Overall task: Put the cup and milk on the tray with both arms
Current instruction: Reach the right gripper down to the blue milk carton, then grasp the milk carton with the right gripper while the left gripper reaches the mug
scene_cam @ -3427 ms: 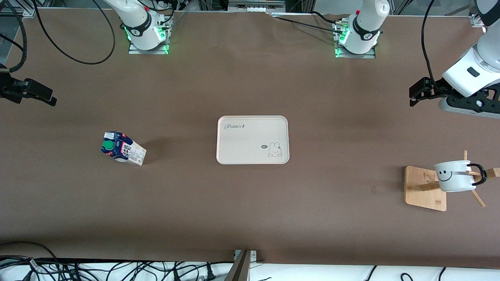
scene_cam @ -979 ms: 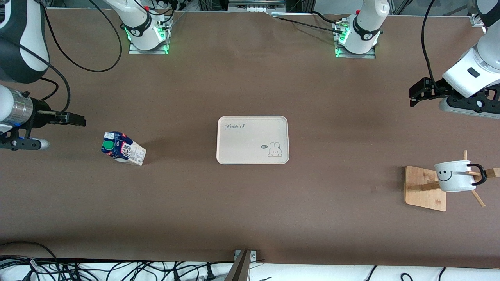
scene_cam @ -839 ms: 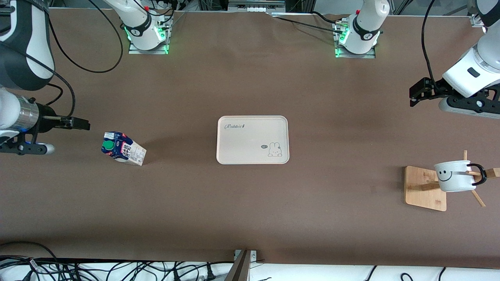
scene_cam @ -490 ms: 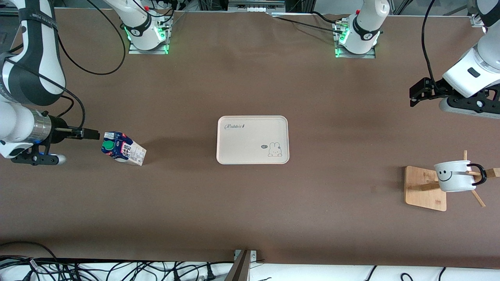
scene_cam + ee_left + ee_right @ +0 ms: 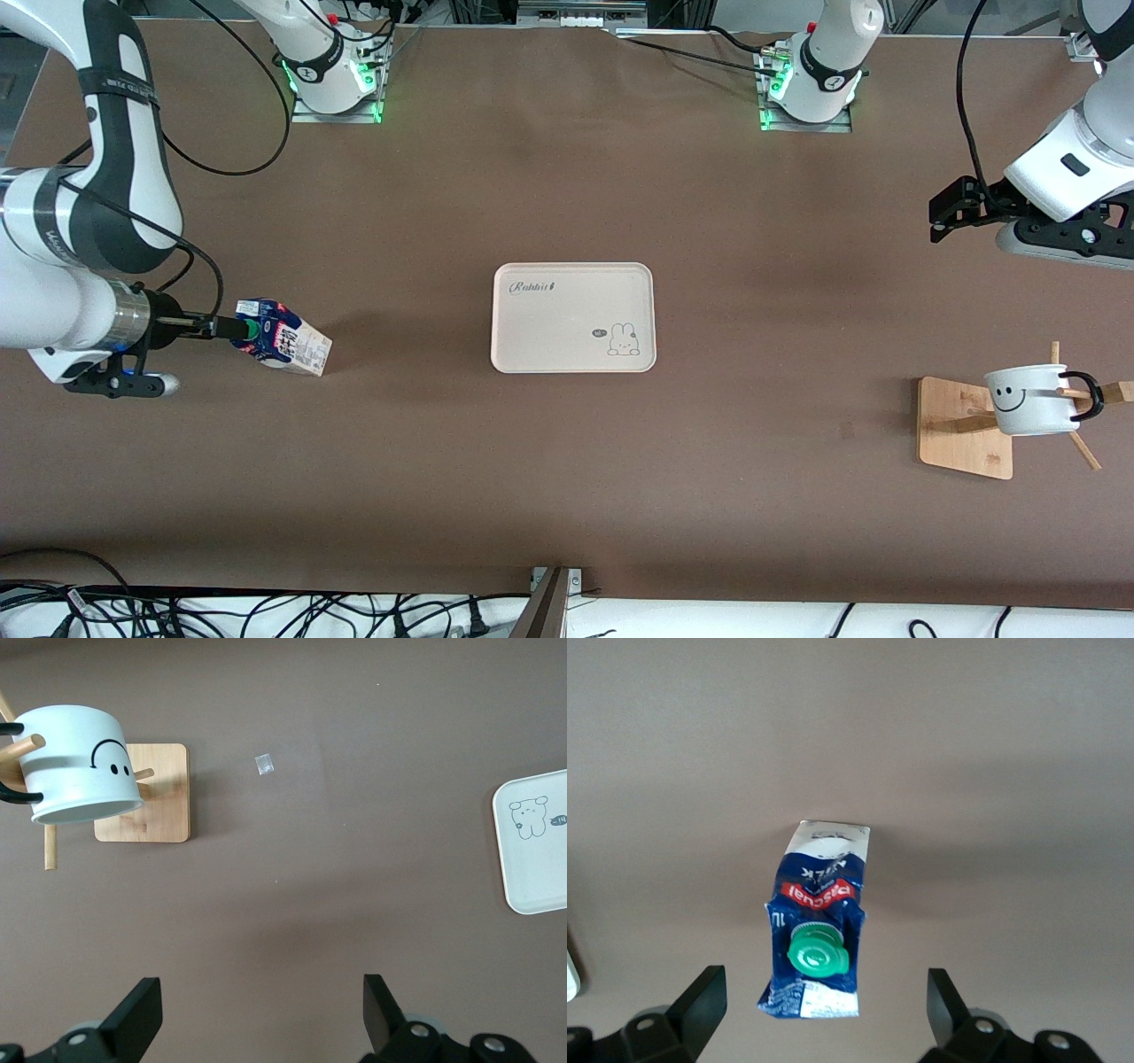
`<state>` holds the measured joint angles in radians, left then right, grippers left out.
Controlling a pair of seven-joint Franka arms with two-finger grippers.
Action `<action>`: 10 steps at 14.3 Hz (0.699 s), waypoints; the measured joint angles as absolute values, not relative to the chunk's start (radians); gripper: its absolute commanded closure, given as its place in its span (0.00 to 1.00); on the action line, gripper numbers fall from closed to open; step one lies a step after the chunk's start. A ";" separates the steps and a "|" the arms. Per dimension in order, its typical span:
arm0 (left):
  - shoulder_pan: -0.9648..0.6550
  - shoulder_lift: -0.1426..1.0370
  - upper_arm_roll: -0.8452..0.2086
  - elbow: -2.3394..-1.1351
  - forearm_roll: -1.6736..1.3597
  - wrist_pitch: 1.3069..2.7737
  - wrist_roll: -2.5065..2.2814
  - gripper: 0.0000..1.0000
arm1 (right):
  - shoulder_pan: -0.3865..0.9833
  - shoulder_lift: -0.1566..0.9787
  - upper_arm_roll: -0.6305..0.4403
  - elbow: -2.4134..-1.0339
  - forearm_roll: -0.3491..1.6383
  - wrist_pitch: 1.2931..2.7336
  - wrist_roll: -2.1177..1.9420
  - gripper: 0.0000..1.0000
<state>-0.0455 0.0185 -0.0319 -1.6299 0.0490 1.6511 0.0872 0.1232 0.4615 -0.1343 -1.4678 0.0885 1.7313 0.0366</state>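
Note:
The milk [image 5: 285, 340] stands on the table toward the right arm's end, with its green cap facing my right gripper. My right gripper [image 5: 234, 328] is open at the carton's top. In the right wrist view the milk [image 5: 820, 930] sits partly between the spread fingers [image 5: 702, 1003] without touching them. The tray [image 5: 574, 317] lies at the table's middle. The cup [image 5: 1030, 400] hangs tilted on a wooden rack [image 5: 964, 429] toward the left arm's end. My left gripper [image 5: 941, 220] waits open, over bare table. The left wrist view shows the cup [image 5: 78, 767], the tray's corner [image 5: 535, 843] and that gripper [image 5: 259, 1020].
The rack's pegs [image 5: 1084, 450] stick out around the cup. A small pale scrap [image 5: 264, 765] lies on the brown table between rack and tray. Cables hang along the table's front edge [image 5: 266, 611]. The arm bases [image 5: 332, 80] stand at the back.
My right arm has swung in from the table's end and its open gripper has reached the milk's top. The left arm, cup, milk and tray have not moved.

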 measured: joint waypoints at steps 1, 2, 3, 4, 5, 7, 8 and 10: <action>-0.045 0.019 -0.031 -1.630 0.049 1.651 0.087 0.00 | 0.131 0.469 -0.134 -1.468 0.089 1.741 0.038 0.00; -0.045 0.019 -0.031 -1.630 0.049 1.651 0.087 0.00 | 0.140 0.475 -0.133 -1.468 0.089 1.749 0.042 0.00; -0.045 0.019 -0.030 -1.629 0.049 1.651 0.087 0.00 | 0.146 0.481 -0.133 -1.468 0.089 1.754 0.054 0.00; -0.045 0.019 -0.030 -1.625 0.049 1.651 0.087 0.00 | 0.150 0.486 -0.133 -1.468 0.089 1.756 0.070 0.00; -0.044 0.022 -0.030 -1.619 0.049 1.651 0.087 0.00 | 0.152 0.490 -0.133 -1.468 0.089 1.756 0.079 0.00; -0.044 0.040 -0.029 -1.591 0.049 1.651 0.087 0.00 | 0.151 0.497 -0.133 -1.470 0.089 1.755 0.082 0.00; -0.044 0.054 -0.028 -1.575 0.049 1.651 0.087 0.00 | 0.151 0.501 -0.133 -1.472 0.089 1.755 0.082 0.00; -0.043 0.077 -0.027 -1.554 0.049 1.651 0.087 0.00 | 0.150 0.507 -0.134 -1.480 0.089 1.743 0.082 0.00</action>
